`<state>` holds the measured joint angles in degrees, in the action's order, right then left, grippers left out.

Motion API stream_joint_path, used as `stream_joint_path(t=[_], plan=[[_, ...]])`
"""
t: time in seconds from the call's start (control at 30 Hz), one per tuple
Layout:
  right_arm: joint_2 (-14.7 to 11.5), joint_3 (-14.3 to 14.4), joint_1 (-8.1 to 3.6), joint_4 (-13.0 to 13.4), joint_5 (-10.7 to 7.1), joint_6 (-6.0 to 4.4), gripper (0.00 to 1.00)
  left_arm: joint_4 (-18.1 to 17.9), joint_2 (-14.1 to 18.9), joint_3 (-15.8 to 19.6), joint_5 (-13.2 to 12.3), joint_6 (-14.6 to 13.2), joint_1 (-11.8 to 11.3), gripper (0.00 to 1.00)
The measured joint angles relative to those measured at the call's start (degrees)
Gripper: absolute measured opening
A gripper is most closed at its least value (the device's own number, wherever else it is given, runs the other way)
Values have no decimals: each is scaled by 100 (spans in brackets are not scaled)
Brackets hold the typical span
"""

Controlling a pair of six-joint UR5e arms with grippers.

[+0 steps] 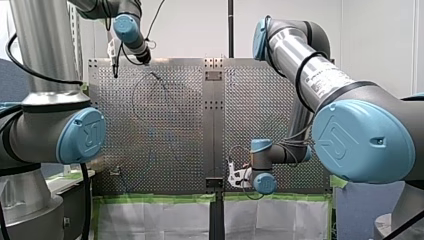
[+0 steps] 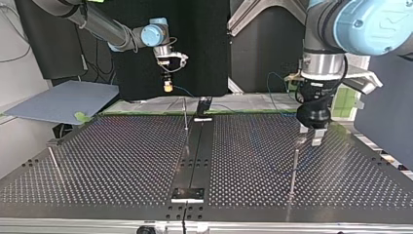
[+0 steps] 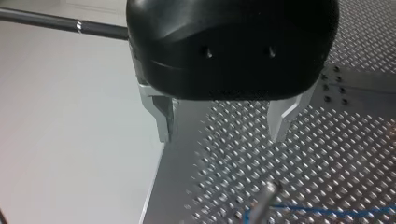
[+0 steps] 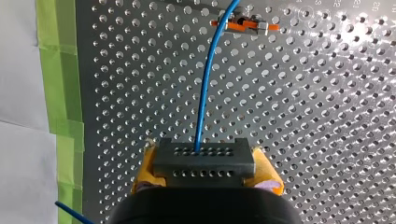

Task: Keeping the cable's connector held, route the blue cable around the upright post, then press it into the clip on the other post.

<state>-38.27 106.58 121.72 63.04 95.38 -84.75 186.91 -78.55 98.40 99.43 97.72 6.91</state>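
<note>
My left gripper (image 3: 224, 122), black with 2 bare metal fingers (image 3: 164, 119), has its jaws wide apart and holds nothing. It points straight down from an upright wrist just over the thin upright metal post (image 3: 265, 201), near whose tip the blue cable (image 3: 327, 211) runs over the perforated metal table (image 3: 327, 149). My right gripper (image 4: 205, 170), held above the table beside its green tape (image 4: 58, 70), has 2 yellow pads (image 4: 268, 172) clamped on the dark grey block connector (image 4: 203, 156), from which the cable runs ahead to a small orange clip (image 4: 243, 23).

Left gripper (image 3: 222, 136) over the table (image 3: 336, 154) edge, metal fingers (image 3: 164, 119) spread apart. Post (image 3: 264, 204) just ahead, blue cable (image 3: 327, 211) running up to it.
</note>
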Motion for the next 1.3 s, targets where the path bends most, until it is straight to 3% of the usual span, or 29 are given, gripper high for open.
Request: stream_joint_path(t=[0.53, 1.3], plan=[[2, -18, 1, -21, -26, -2, 0, 13, -135, 1, 105, 64, 4, 100], [0, -18, 7, -80, -27, 0, 0, 210, -130, 1, 831, 237, 123, 100]])
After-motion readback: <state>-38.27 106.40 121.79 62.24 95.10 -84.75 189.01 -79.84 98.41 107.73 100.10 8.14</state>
